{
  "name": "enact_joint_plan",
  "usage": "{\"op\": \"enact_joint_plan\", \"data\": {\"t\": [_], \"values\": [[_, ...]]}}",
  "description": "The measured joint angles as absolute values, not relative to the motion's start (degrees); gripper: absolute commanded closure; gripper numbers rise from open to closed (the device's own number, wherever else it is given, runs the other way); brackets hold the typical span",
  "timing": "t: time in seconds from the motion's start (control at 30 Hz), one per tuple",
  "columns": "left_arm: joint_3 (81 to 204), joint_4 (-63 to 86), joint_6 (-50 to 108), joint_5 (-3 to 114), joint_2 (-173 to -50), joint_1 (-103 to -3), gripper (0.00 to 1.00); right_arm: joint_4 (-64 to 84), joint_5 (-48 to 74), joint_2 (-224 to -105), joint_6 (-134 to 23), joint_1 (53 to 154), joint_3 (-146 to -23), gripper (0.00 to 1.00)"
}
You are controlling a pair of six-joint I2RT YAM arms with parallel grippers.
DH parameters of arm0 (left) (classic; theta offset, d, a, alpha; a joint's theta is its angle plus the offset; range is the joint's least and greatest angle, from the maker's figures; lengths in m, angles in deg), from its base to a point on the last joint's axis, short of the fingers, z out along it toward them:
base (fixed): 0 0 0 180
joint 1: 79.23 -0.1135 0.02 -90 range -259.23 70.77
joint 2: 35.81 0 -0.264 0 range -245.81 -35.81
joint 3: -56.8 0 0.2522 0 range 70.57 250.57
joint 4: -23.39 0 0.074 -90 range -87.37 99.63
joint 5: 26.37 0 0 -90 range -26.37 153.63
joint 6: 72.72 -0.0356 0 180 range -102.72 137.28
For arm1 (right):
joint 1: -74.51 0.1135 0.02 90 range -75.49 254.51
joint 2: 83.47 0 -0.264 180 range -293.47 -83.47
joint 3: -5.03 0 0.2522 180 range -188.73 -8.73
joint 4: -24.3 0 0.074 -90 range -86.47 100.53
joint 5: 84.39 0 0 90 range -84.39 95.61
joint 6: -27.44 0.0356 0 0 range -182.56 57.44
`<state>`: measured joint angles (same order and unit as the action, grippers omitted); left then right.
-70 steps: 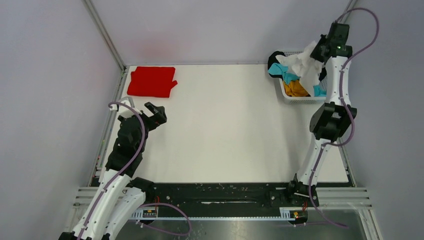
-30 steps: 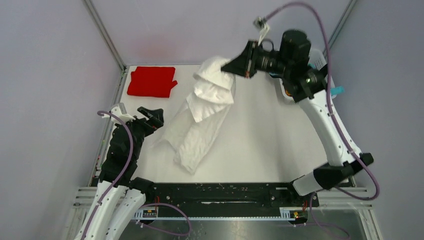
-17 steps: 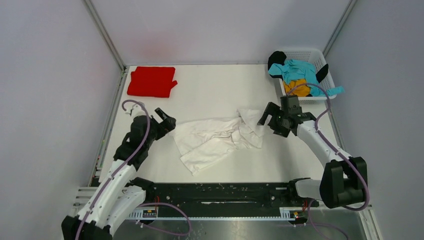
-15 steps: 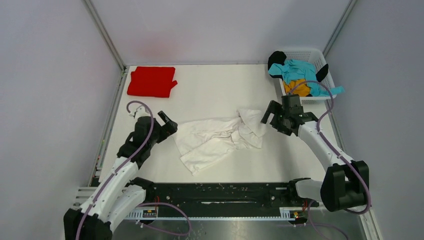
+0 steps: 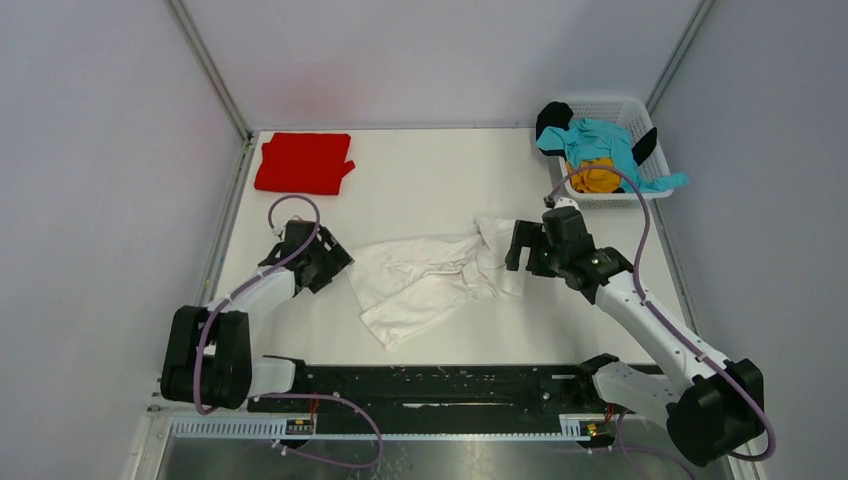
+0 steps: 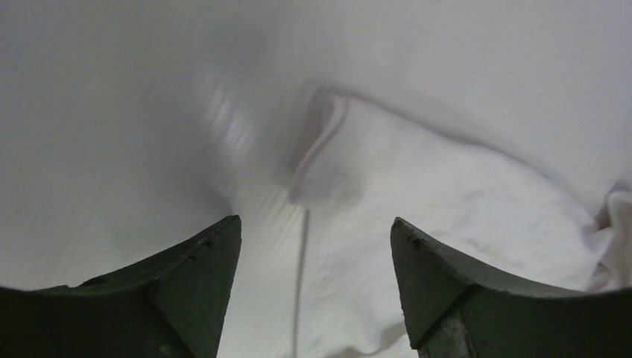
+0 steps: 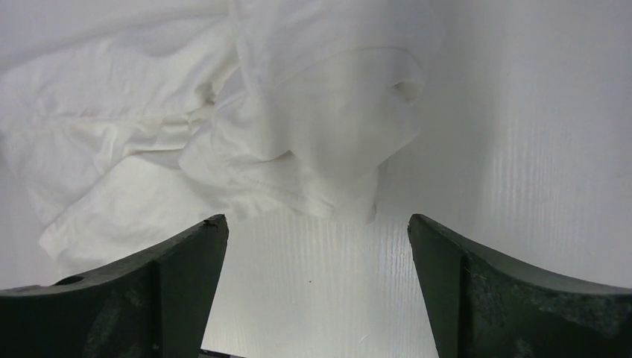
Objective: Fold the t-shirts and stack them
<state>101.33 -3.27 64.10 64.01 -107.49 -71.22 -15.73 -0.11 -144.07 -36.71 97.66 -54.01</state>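
A crumpled white t-shirt [image 5: 420, 285] lies across the middle of the table. My left gripper [image 5: 337, 265] is low at the shirt's left edge. In the left wrist view its jaws [image 6: 314, 221] stand apart over the white cloth [image 6: 447, 194] and a hem fold, gripping nothing. My right gripper [image 5: 512, 258] is at the shirt's right end. In the right wrist view it is open [image 7: 317, 218] above bare table, and the bunched white shirt [image 7: 313, 127] lies just past its tips. A folded red t-shirt [image 5: 303, 162] rests at the far left corner.
A white lattice basket [image 5: 610, 102] at the far right corner holds a teal shirt [image 5: 600, 140], an orange one [image 5: 595, 178] and a black one [image 5: 550, 115]. Metal frame posts run along both table sides. A black rail borders the near edge.
The right gripper carried the white shirt from the basket to the table middle and let it go. Since then both arms have moved in low to the shirt's two ends.
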Motion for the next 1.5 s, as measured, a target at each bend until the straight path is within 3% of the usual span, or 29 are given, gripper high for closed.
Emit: {"op": "enact_joint_plan", "data": {"t": [0.33, 0.43, 0.53, 0.9, 1.07, 1.5], "values": [[106.62, 4.18, 63.25, 60.45, -118.40, -72.51, 0.60, -14.24, 1.77, -144.72, -38.86, 99.65, -52.74, 0.01], [106.60, 4.16, 62.20, 60.54, -118.75, -72.90, 0.76, -14.15, 1.77, -144.87, -39.45, 99.65, -52.74, 0.01], [106.60, 4.16, 61.13, 60.38, -119.42, -73.14, 0.99, -13.98, 1.77, -145.64, -39.88, 99.65, -52.74, 0.01], [106.99, 3.79, 58.84, 58.59, -120.15, -73.97, 1.00, -14.04, 1.77, -147.61, -41.39, 99.81, -52.74, 0.01], [109.29, -3.08, 58.62, 57.59, -118.48, -73.99, 1.00, -14.17, 0.94, -149.99, -42.16, 102.95, -53.59, 0.04], [115.65, -16.28, 58.73, 57.15, -107.10, -72.18, 1.00, -14.42, -13.05, -170.21, -46.79, 115.70, -70.25, 0.08]]}}
